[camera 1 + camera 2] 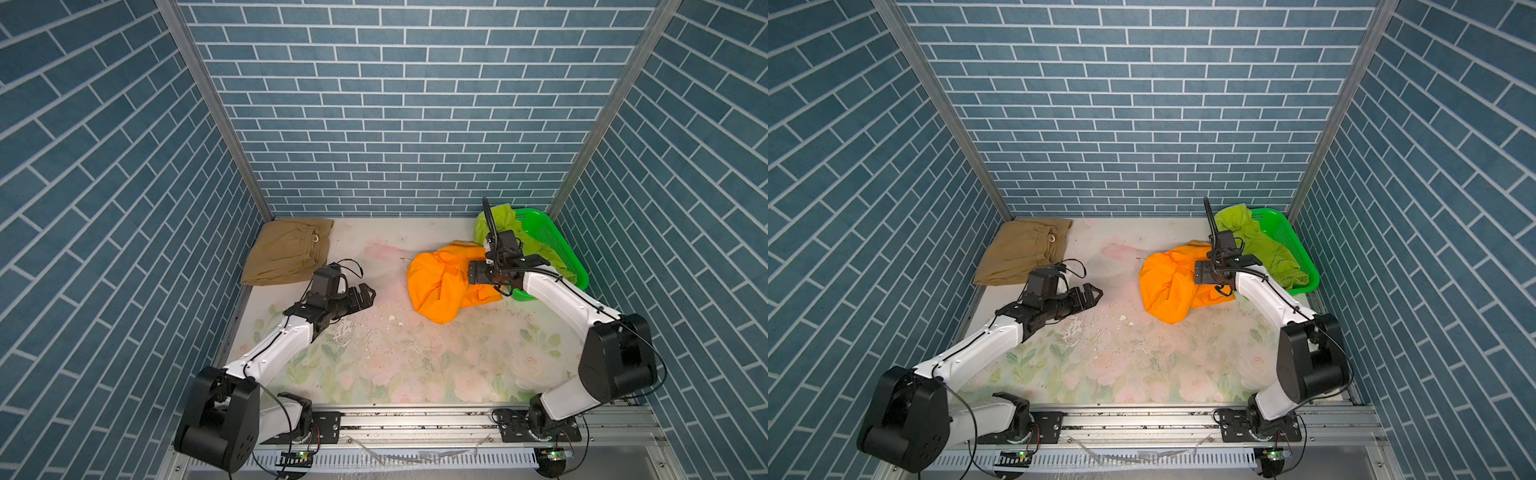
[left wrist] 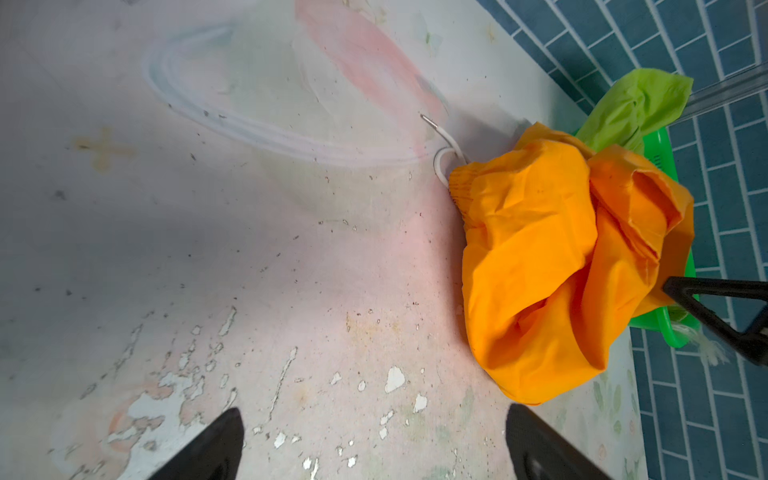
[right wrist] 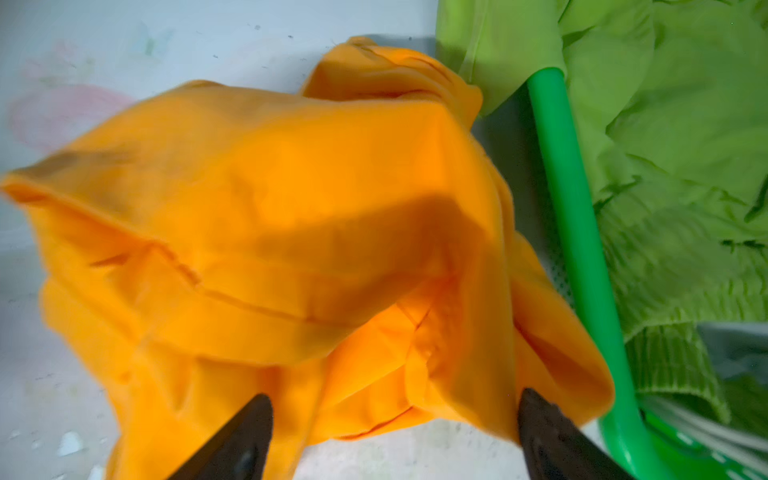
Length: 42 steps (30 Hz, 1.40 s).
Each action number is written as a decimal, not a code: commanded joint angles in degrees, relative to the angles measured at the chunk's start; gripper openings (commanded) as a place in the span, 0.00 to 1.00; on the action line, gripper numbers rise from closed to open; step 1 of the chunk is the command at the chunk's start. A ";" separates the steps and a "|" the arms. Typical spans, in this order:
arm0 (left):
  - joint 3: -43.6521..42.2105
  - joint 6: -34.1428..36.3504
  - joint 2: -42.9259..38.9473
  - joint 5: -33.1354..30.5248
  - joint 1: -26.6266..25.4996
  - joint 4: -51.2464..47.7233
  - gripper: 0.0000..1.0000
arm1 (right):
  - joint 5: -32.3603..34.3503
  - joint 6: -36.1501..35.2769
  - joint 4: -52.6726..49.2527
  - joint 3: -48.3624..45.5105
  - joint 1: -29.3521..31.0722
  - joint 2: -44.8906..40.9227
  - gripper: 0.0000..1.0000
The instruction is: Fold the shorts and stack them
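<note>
1. Though each wrist view cuts its fingers off at the picture's edge, two dark tips show for each of the two grippers. The left gripper (image 2: pixel 374 419) is spread wide and grasps nothing, with only bare table (image 2: pixel 249 249) between its tips.
2. The right gripper (image 3: pixel 395 397) is also released, its tips wide apart just over the orange shorts (image 3: pixel 270 208). That view is blurred, so I cannot tell whether a tip touches the cloth. In both top views its dark fingers show against the orange shorts.
3. One pair of orange shorts lies in a crumpled heap on the table, directly below and ahead of the right gripper and well apart from the left gripper. Folds hide its legs. One white drawstring (image 2: pixel 444 141) pokes out on the side away from the right gripper.
4. One green basket (image 1: pixel 557 237) sits just beside the right gripper, on the side away from the left gripper. The orange heap rests against its rim, and the right arm covers its near part.
5. One pair of green shorts (image 1: pixel 496 220) is bunched in the basket and spills over its far rim. It is partly hidden behind the right wrist.
6. One pair of tan shorts (image 1: pixel 286 253) lies folded flat in the far corner, just beyond the left gripper. One metal eyelet (image 1: pixel 316 238) shows on it.
</note>
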 commanded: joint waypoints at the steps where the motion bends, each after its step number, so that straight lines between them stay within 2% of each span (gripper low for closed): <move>1: 3.30 -0.54 2.57 -0.54 -1.42 2.99 1.00 | -0.24 2.89 1.49 -1.64 3.79 -2.54 0.99; 4: 5.02 -1.07 4.87 -0.79 -3.02 3.84 1.00 | -1.76 4.48 2.68 -1.49 6.50 0.94 0.99; 9: 7.32 -0.78 6.23 -2.17 -6.30 3.01 1.00 | -2.56 5.78 6.13 0.25 7.05 8.06 0.98; 11: 7.57 -0.94 6.56 -2.59 -7.45 2.97 1.00 | -2.54 5.71 6.64 2.70 7.03 11.63 0.89; 12: 7.57 -1.02 6.83 -2.64 -7.96 2.93 1.00 | -3.09 5.71 6.50 4.10 7.05 13.27 0.81; 13: 7.57 -1.01 7.12 -2.64 -8.37 2.85 1.00 | -4.19 5.76 6.19 5.91 7.05 15.00 0.66; 14: 7.58 -1.08 7.29 -2.56 -8.77 2.80 1.00 | -5.71 6.15 6.03 8.04 7.14 16.16 0.44; 17: 6.96 -1.77 6.47 -2.60 -8.93 3.03 1.00 | -7.28 6.41 4.68 14.60 9.55 16.79 0.03; 18: 6.60 -1.82 5.67 -3.06 -8.94 3.05 1.00 | -7.67 6.12 3.60 17.30 10.40 16.92 0.00; 25: 6.84 -0.30 -2.42 -7.02 -9.00 0.66 1.00 | -12.85 3.96 -3.67 38.91 14.43 14.06 0.00; 28: 8.10 0.23 -3.57 -5.93 -9.49 0.48 1.00 | -10.38 2.14 -6.23 46.44 13.52 12.00 0.00; 30: 8.51 0.11 -3.66 -5.94 -10.10 0.62 0.99 | -9.16 2.32 -6.71 48.02 10.62 11.20 0.00; 32: 8.64 -0.17 -3.36 -6.24 -10.86 1.00 1.00 | -10.95 4.89 -6.93 46.67 5.06 10.99 0.00; 35: 8.39 -0.67 -1.87 -6.58 -12.48 2.38 1.00 | -11.01 6.16 -5.62 39.59 -0.83 10.26 0.00; 39: 7.73 -2.79 2.58 -6.77 -16.03 7.03 1.00 | -14.36 8.21 -0.69 27.90 -3.32 9.53 0.00; 42: 8.94 -2.42 8.44 -7.52 -21.27 11.96 1.00 | -15.97 9.97 3.06 21.64 -3.50 9.53 0.00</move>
